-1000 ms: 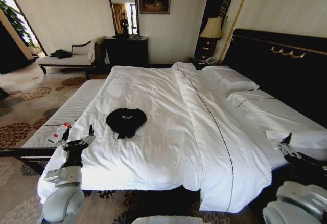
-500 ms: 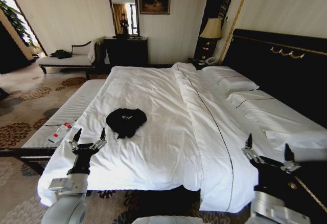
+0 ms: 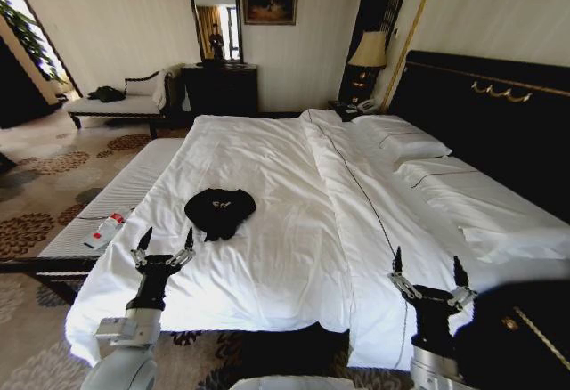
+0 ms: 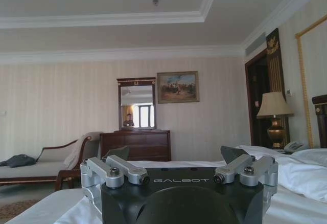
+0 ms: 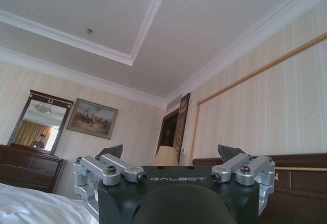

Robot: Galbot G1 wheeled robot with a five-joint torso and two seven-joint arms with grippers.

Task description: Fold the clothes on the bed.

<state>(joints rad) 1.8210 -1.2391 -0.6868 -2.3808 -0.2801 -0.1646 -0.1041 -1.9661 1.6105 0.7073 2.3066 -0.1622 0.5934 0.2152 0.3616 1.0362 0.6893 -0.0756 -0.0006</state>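
At near edge of bed (image 3: 294, 256), your left claw (image 3: 164, 240) and right claw (image 3: 426, 272) now swung inward versus a second ago, both spread, gripping nothing. T-shirt (image 3: 220, 209) lies crumpled left of bed's middle, just beyond left claw, untouched. Judgement: reach under way, folding not begun.

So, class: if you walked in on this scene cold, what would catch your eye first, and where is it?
First, the crumpled black T-shirt, a dark blot on the big white bed, towards the robot's left. Next, two open grippers raised at the near edge: the left gripper just short of the shirt, the right gripper over the folded-back duvet. Behind stands the tall dark headboard.
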